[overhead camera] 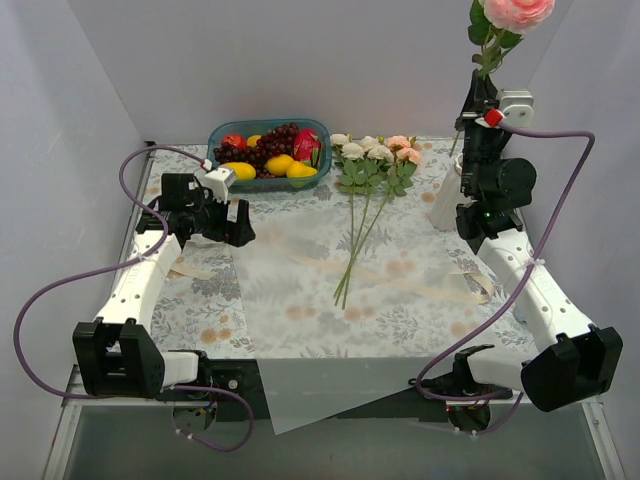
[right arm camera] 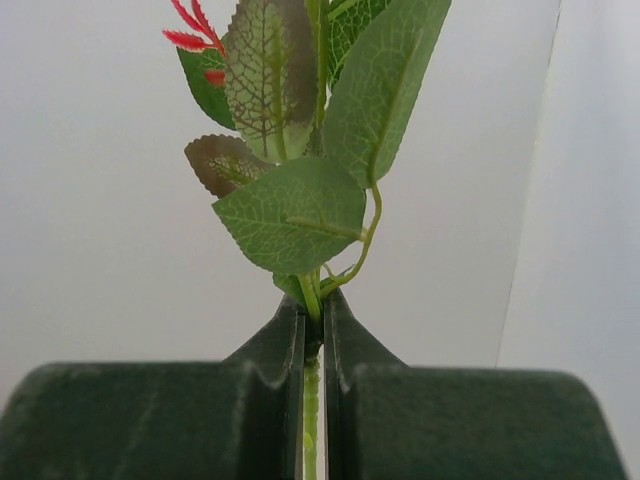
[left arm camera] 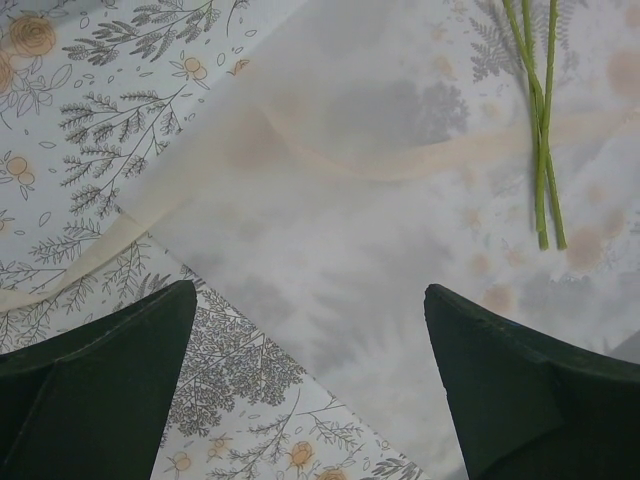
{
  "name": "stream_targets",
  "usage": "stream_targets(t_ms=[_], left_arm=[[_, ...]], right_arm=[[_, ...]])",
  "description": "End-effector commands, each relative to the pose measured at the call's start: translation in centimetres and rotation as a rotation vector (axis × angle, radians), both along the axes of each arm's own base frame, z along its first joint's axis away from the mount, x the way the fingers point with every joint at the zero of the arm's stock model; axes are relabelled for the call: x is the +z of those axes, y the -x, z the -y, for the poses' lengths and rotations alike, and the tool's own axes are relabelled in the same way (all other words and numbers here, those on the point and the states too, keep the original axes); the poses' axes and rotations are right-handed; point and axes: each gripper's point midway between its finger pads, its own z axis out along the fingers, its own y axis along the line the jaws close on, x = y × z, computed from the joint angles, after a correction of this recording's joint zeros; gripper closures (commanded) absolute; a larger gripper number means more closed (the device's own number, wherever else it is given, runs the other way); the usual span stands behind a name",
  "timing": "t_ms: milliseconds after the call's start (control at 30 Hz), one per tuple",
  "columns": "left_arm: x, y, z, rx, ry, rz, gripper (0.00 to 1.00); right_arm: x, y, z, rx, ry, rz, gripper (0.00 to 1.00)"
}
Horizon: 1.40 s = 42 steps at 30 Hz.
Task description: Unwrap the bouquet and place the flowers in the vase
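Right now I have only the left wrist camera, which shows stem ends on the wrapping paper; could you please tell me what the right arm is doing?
Observer: The right gripper is raised high at the far right, its fingers shut on the stem of a pink rose held upright.
Operator: Thank you. Where does the vase stand?
Observer: The white vase stands just left of the right arm, which partly hides it.
Operator: And where do these stems lead?
Observer: They run away from the arms to several cream and peach blooms lying beside the blue fruit bowl.
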Motion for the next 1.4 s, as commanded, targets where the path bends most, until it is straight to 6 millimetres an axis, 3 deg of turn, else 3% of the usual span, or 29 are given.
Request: stream_targets(t_ms=[0, 267, 733, 933, 1233, 1267, 1300, 1333, 1367], left_arm=[[1.8, -0.7, 0.3, -0.021, 0.016, 0.037, 0.02], [0.8, 0.0, -0.1, -0.033, -0.023, -0.018, 0.02], [1.3, 0.4, -0.1, -0.021, -0.009, -0.034, 0.02], [1.7, 0.2, -0.3, -0.021, -0.026, -0.021, 0.02], [1.7, 0.2, -0.4, -0.026, -0.034, -0.017, 0.02], [1.7, 0.2, -0.4, -0.026, -0.032, -0.019, 0.02], [1.8, 0.3, -0.4, -0.027, -0.033, -0.017, 0.02], [1.8, 0.3, -0.4, -0.028, -0.031, -0.015, 0.02], [1.8, 0.3, -0.4, -0.026, -0.034, -0.015, 0.02]], right_arm=[[3.6, 1.7, 1.8, -0.074, -0.014, 0.135, 0.99], [2.6, 1.4, 4.5, -0.176, -0.017, 0.131, 0.99], [-2.0, -1.2, 7.2, -0.212, -0.07, 0.06, 0.99], [-3.8, -1.9, 7.6, -0.209, -0.085, 0.022, 0.99], [-8.0, -2.9, 7.6, -0.211, -0.083, -0.049, 0.99], [-8.8, -3.4, 7.5, -0.208, -0.085, -0.082, 0.95], [-9.4, -3.7, 7.7, -0.215, -0.096, -0.109, 0.86], [-9.3, -3.9, 7.7, -0.22, -0.102, -0.122, 0.64], [-9.4, -4.2, 7.8, -0.224, -0.11, -0.145, 0.51]])
